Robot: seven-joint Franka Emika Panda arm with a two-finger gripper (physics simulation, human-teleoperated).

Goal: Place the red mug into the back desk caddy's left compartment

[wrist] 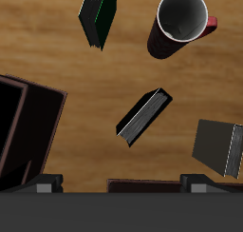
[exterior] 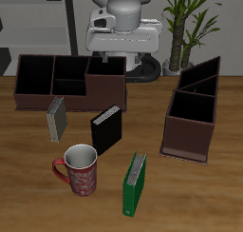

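Observation:
The red mug (exterior: 79, 171) stands upright near the table's front edge, its grey-white inside showing and its handle on the side away from the green book; the wrist view looks down into the mug (wrist: 180, 22). The back desk caddy (exterior: 68, 82) is a long dark-brown box at the table's back. Its left compartment (exterior: 35, 74) is the big square end cell, dark inside and with nothing in it. My gripper (exterior: 114, 57) hangs open above the caddy's raised end cell, far from the mug. In the wrist view the gripper (wrist: 119, 186) holds nothing.
A grey book and a black book stand between the caddy and the mug, and a green book stands to the right of the mug. A taller brown caddy (exterior: 193, 112) with slanted dividers stands at the other side. A potted plant (exterior: 190, 27) is behind the table.

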